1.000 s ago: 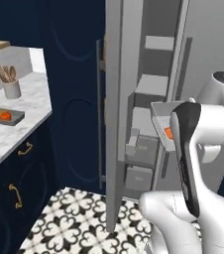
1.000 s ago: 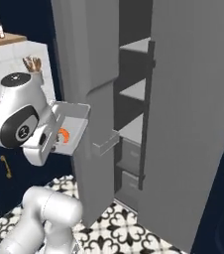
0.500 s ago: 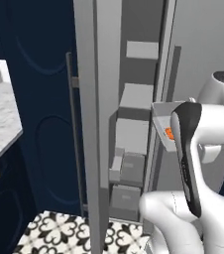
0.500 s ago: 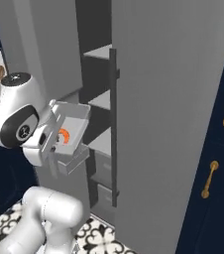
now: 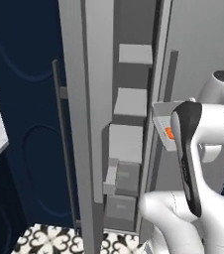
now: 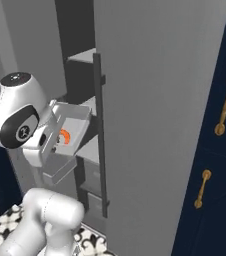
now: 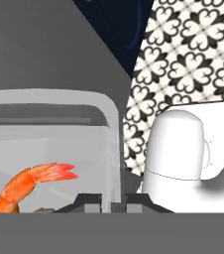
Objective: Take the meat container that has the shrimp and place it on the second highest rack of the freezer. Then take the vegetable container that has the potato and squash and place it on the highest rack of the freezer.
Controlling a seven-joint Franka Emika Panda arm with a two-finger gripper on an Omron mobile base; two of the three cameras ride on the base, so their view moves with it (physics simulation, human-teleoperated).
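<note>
Navy cabinets (image 6: pixel 220 165) with gold handles flank the freezer (image 5: pixel 91 99), a tall grey unit whose door stands open, over a black-and-white patterned floor (image 7: pixel 193 64). Right before the freezer's opening hangs the meat container (image 6: pixel 67 131), a shallow pale-grey tray carried at about the height of the freezer's middle shelves. Inside it lies the shrimp (image 7: pixel 32 186), orange-pink and curled, far smaller than the tray around it. The gripper (image 7: pixel 113 202) is clamped tight on the container's rim, one fingertip on either side of the wall, at the edge nearest the arm. Inside the freezer the highest rack (image 5: pixel 135 53) sits at the top of the stack, with the second highest rack (image 5: pixel 131 101) directly under it; a further shelf and grey drawers come below those. The container is beside the freezer's right-hand edge, level with a point a little under the second highest rack. A long bar handle (image 6: pixel 100 135) runs down the freezer door next to the tray.
</note>
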